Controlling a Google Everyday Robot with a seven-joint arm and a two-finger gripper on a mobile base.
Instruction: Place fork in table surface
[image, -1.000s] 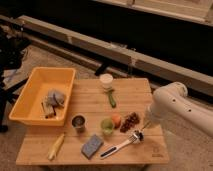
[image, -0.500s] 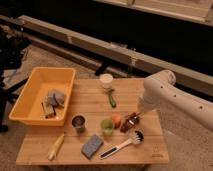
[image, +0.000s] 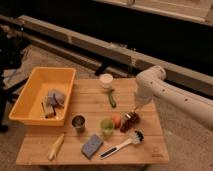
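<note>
The table surface (image: 90, 102) is a pale plank top with a small dark mark (image: 156, 155) near its front right corner. My white arm (image: 150, 82) reaches in from the right. My gripper (image: 135, 107) points down over the right part of the table, just above and behind the dark grape bunch (image: 131, 120). A slim pale sliver (image: 133, 112) shows at the gripper's tip. I cannot tell whether it is the fork, and no fork shows elsewhere on the table.
A yellow tub (image: 30, 95) holding a few items stands at the left. On the table are a white cup (image: 106, 80), a green-handled tool (image: 112, 98), a metal cup (image: 78, 122), a green cup (image: 106, 125), an orange fruit (image: 116, 119), a sponge (image: 92, 145), a dish brush (image: 120, 146) and a yellow item (image: 56, 146).
My arm has swung from the table's front right edge back and left, so the gripper now hangs over the grapes. The things on the table have not moved.
</note>
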